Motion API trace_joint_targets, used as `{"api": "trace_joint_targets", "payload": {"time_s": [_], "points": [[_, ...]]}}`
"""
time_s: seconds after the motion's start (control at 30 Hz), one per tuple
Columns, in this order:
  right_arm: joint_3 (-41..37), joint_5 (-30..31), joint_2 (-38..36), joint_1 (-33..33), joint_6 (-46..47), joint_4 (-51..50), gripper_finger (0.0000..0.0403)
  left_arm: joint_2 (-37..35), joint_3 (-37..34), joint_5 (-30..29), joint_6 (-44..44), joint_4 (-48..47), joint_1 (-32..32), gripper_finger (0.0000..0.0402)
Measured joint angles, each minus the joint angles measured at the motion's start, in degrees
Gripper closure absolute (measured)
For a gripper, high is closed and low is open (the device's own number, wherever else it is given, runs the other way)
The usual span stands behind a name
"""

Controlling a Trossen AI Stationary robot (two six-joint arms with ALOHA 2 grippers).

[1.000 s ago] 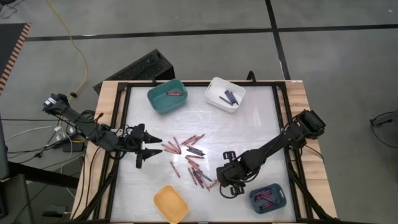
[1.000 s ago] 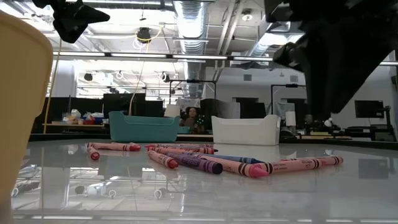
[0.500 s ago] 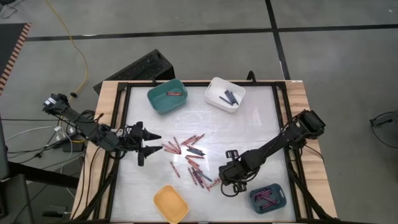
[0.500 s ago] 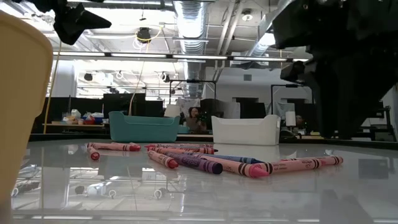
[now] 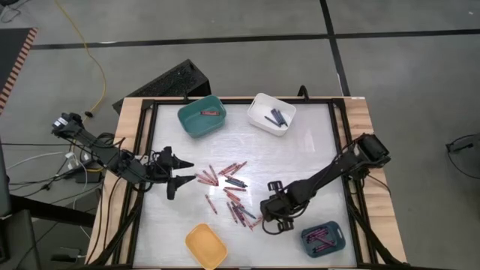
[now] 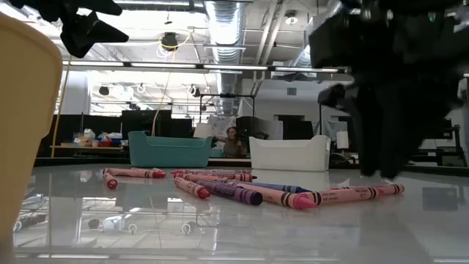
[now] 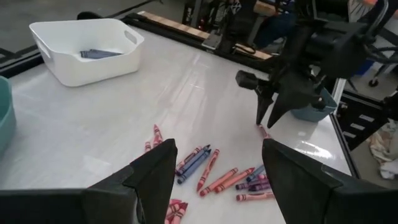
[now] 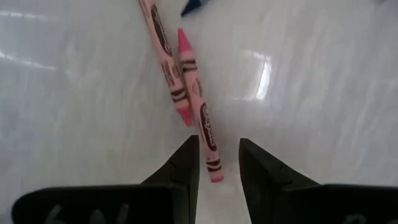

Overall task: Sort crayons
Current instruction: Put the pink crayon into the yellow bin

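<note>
Right end effector (image 8: 219,163) is low over the bench (image 5: 300,150) near its front right, fingers apart, straddling the end of a pink crayon (image 8: 198,118); not clamped. Loose crayons (image 5: 229,191) lie mid-bench. Left end effector (image 5: 182,181), fingers apart, hovers by the left edge.

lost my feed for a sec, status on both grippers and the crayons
Right gripper open, straddling a pink crayon, not yet gripped. Left gripper open, empty, at the pile's left edge. Nothing in the way.
</note>
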Motion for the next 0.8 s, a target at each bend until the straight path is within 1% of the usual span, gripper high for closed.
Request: {"api": "trace_joint_targets", "payload": {"time_s": [0.13, 0.27, 0.4, 0.5, 0.63, 0.67, 0.8], "points": [[0.28, -1.93, 3.13, 0.35, -0.15, 0.69, 0.0296, 0.00, 0.00, 0.03, -0.56, -0.78, 0.01, 0.0174], [0.42, -2.16, 5.58, 0.93, -0.15, 0.47, 0.0296, 0.00, 0.00, 0.03, -0.93, -1.32, 0.01, 0.0174], [0.33, -2.11, 6.02, 0.72, 2.95, -0.13, 0.0301, 0.02, 0.00, 0.03, -1.78, -2.26, 0.01, 0.0174], [0.31, -1.94, 5.71, -0.02, 5.46, -1.55, 0.0326, 0.02, 0.00, 0.03, -1.85, -2.25, 0.01, 0.0174], [0.36, -1.47, 5.71, -0.68, 9.41, -2.87, 0.0384, -0.14, 0.00, 0.16, -1.92, -0.43, 0.01, 0.0174], [0.33, -1.47, 5.73, -0.78, 10.21, -2.85, 0.0392, -0.40, 0.00, 0.63, -1.90, 0.15, 0.01, 0.0174], [0.74, -0.37, 5.79, -1.09, 12.22, -2.97, 0.0396, -3.36, 0.00, 5.68, 1.45, 3.74, 0.01, 0.0174]]}}
